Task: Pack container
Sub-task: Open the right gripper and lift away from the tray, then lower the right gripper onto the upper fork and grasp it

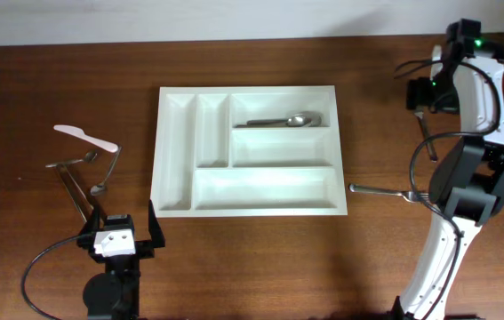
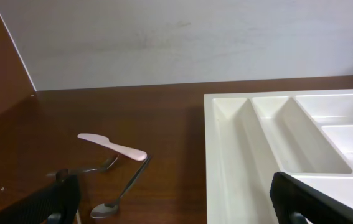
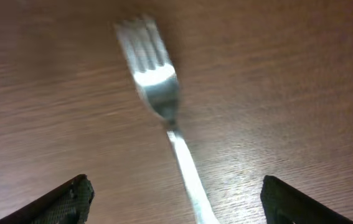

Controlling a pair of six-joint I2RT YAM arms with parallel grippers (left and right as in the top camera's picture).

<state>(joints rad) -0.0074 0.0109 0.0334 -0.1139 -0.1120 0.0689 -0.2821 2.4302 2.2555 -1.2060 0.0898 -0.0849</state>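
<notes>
Pickup of the fork [image 3: 162, 102] seemed in hand: right gripper [image 3: 177, 200] hovered over it, jaws apart; next it likely needed lowering and closing.

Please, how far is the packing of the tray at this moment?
Done: one spoon lies in a long compartment of the tray; the other compartments are empty. In hand: the right hand, open, hovers over a fork on the table, not yet gripped. Left: that fork, another utensil near it, and the cutlery pile left of the tray.
</notes>
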